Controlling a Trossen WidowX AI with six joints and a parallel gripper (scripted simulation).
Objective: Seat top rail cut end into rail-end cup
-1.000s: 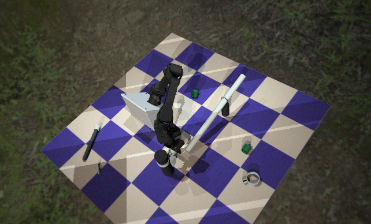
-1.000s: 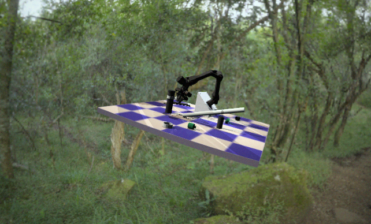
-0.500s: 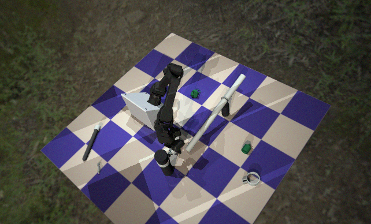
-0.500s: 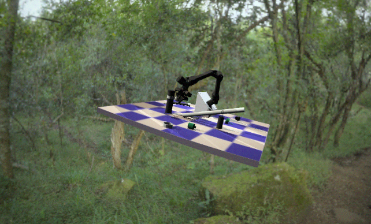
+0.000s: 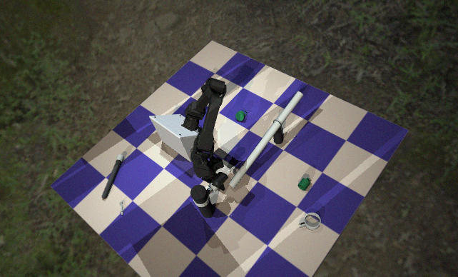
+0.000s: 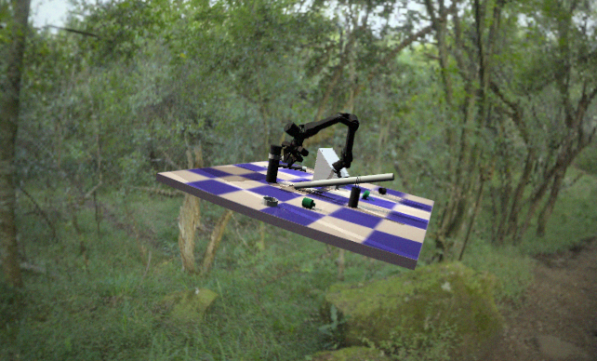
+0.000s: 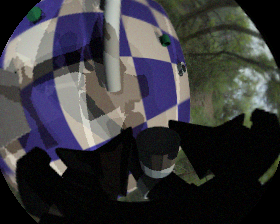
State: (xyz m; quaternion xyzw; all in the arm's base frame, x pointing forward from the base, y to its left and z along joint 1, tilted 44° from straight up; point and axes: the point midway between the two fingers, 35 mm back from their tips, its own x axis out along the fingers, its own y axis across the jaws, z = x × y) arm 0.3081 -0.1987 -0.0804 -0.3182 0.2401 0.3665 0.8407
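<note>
The white rail [image 5: 258, 148] [image 6: 332, 181] [image 7: 112, 45] passes through the wire loop [image 5: 277, 122] on the short black post [image 5: 278, 137] [image 6: 354, 197]. Its lower end lies low, free and apart from the big black post [image 5: 206, 210] [image 6: 271, 171] [image 7: 158, 139]. A light brace band [image 5: 201, 203] [image 6: 274, 157] [image 7: 157, 172] circles that post just under its cap. A small silvery piece [image 5: 212, 188], seemingly the rail-end cup, shows on the band's rail side, partly hidden. My gripper [image 5: 222, 173] [image 6: 296, 156] [image 7: 150, 126] is open beside the post's top, not touching the rail.
A white wedge-shaped block [image 5: 172, 139] [image 6: 325, 163] stands by the arm's base. Green caps [image 5: 240, 116] [image 5: 304, 184], a loose ring clamp [image 5: 312, 221], a black rod [image 5: 113, 178] and a small silvery part [image 5: 122, 208] lie on the checkered board.
</note>
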